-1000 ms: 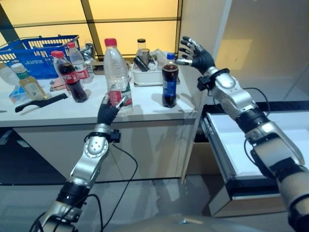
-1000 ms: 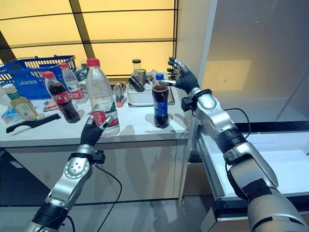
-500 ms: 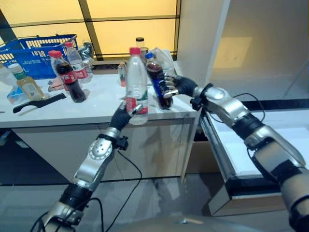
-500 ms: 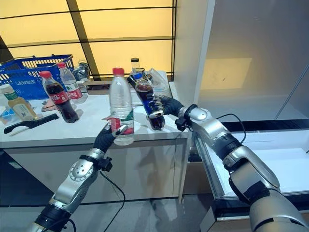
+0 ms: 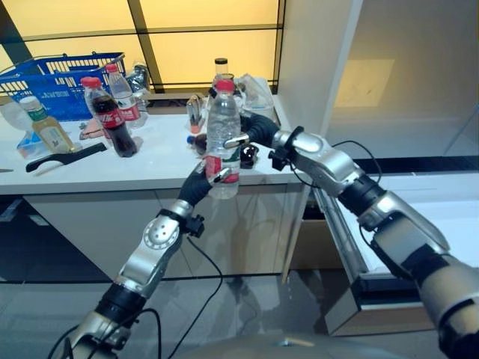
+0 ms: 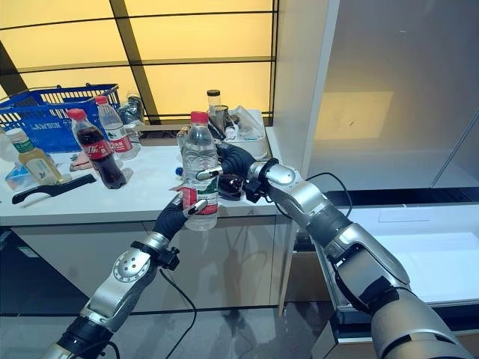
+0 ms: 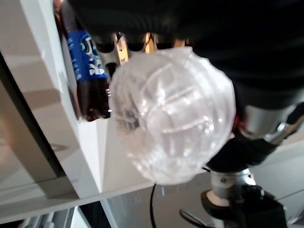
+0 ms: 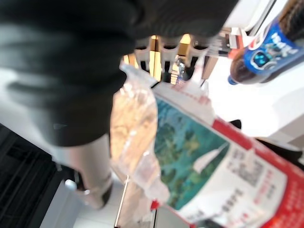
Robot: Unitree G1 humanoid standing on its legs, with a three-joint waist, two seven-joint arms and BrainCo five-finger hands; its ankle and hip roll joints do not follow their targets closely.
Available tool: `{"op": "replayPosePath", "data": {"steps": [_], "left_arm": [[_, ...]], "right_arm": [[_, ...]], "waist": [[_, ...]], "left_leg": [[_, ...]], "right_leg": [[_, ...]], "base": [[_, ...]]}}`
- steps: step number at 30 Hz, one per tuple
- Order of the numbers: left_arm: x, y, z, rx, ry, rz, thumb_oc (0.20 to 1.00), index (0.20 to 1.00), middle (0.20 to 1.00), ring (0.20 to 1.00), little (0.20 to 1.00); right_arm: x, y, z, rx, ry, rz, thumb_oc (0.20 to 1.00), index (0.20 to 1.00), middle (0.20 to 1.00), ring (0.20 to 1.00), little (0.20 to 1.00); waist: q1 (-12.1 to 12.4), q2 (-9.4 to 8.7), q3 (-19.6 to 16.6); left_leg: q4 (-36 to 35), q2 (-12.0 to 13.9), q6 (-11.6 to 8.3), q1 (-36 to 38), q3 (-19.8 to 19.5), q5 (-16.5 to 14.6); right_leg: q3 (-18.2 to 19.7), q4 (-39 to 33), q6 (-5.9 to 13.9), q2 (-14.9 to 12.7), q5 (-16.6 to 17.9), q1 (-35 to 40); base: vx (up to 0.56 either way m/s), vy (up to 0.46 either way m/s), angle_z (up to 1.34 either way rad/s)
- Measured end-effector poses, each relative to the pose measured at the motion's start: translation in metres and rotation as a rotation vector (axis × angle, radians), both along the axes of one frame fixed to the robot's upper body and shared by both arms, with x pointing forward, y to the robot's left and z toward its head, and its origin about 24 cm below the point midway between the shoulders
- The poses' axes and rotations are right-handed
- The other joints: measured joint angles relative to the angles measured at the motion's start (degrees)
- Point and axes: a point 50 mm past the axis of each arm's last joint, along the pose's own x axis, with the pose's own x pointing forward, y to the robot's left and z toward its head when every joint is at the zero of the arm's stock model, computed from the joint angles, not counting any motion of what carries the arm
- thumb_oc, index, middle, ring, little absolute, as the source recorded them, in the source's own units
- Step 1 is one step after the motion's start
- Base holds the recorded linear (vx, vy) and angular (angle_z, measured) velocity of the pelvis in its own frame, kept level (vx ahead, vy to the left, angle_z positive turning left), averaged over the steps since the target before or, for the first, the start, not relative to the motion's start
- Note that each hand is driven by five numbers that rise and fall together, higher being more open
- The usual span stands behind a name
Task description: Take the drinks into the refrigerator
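Note:
My left hand (image 5: pixel 196 187) is shut on the lower part of a clear water bottle (image 5: pixel 223 127) with a red cap and a red and green label. It holds the bottle upright above the front edge of the white counter (image 5: pixel 112 170). The bottle's base (image 7: pixel 171 114) shows in the left wrist view. My right hand (image 5: pixel 254 129) is open around that bottle's right side, close to its label (image 8: pixel 204 161). A dark cola bottle with a blue label (image 7: pixel 88 71) lies on its side on the counter behind the water bottle, its dark end (image 5: pixel 248 155) below my right hand.
A red-label cola bottle (image 5: pixel 112 123) and a small clear bottle (image 5: pixel 123 93) stand at the counter's left by a blue basket (image 5: pixel 52 78). A yellowish bottle (image 5: pixel 45 129) and a black tool (image 5: pixel 63 157) lie nearby. A white tray (image 5: pixel 254 88) sits at the back. An open white drawer (image 5: pixel 389 224) is on the right.
The left hand has carried the water bottle further right. The cola bottle, tilted against the open right hand half a second ago, now lies on the counter, and the right hand sits open around the water bottle.

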Motion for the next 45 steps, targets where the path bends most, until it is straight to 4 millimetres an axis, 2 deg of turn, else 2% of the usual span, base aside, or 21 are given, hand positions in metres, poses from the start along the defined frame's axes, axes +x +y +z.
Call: {"op": "replayPosePath", "data": {"steps": [16,23,30,39,45], "left_arm": [[0.001,0.001,0.0,0.002,-0.001,0.023,0.2,0.2,0.2,0.2,0.2],[0.013,0.002,0.007,0.008,-0.024,0.074,0.2,0.2,0.2,0.2,0.2],[0.023,0.005,0.024,0.099,-0.118,0.153,0.2,0.2,0.2,0.2,0.2],[0.026,0.009,0.021,0.275,-0.169,0.218,0.2,0.2,0.2,0.2,0.2],[0.027,0.01,0.019,0.292,-0.164,0.225,0.2,0.2,0.2,0.2,0.2]], "right_arm": [[0.0,0.008,0.0,0.021,-0.007,-0.039,1.0,1.0,1.0,1.0,1.0],[0.002,0.018,-0.009,-0.038,-0.034,-0.1,1.0,1.0,1.0,1.0,1.0],[-0.001,0.031,-0.013,-0.025,-0.037,-0.121,1.0,1.0,1.0,1.0,1.0],[-0.002,0.033,-0.03,0.032,0.035,-0.197,1.0,1.0,1.0,1.0,1.0],[-0.002,0.035,-0.034,0.038,0.046,-0.213,1.0,1.0,1.0,1.0,1.0]], "waist": [[-0.1,0.09,-0.1],[-0.1,0.19,-0.2],[-0.2,0.28,-0.3],[-0.2,0.64,-1.8],[-0.3,0.66,-2.1]], "left_leg": [[0.0,0.1,-0.01,0.0,0.1,0.0],[0.0,0.1,-0.01,0.1,0.1,0.0],[0.0,0.0,-0.02,0.1,0.1,0.0],[0.0,0.1,-0.01,0.0,0.1,0.0],[0.0,0.1,-0.02,0.0,0.3,0.0]], "right_leg": [[0.0,0.3,-0.02,0.0,0.0,0.0],[0.0,0.3,-0.04,0.0,0.0,0.0],[0.1,0.3,-0.05,0.0,0.0,0.0],[0.1,0.3,-0.08,0.0,0.0,0.0],[0.1,0.3,-0.15,0.0,0.0,0.0]], "base": [[0.0,0.0,0.0],[0.0,0.0,0.0],[0.0,0.0,0.0],[0.0,0.0,0.0],[0.0,0.0,0.0]]}}
